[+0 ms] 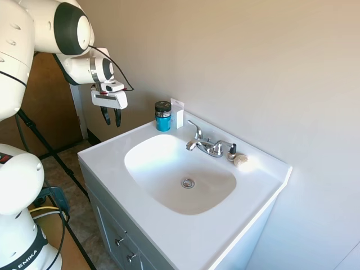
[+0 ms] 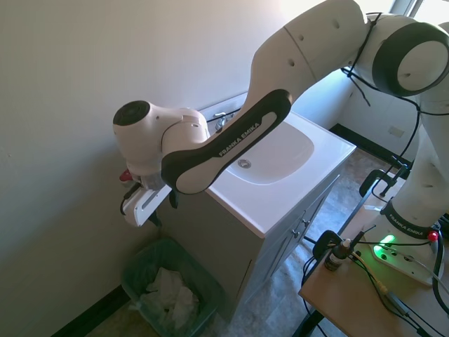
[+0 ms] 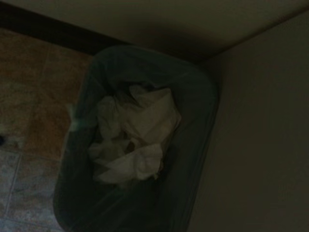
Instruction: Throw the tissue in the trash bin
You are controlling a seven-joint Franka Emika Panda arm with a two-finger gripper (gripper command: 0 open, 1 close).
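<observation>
Tissue [image 2: 168, 295] lay crumpled in the bin [image 2: 133, 269]: light, soft, best pinched at a fold. Claw [image 1: 111, 117] hung spread, empty.

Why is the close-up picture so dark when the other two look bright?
The wrist view looks down into the bin in a shaded corner, so it is dim, soft and grainy, though the white paper still shows. The first exterior view is evenly lit, with glare on the sink. The second exterior view has bright window light at its top right.
</observation>
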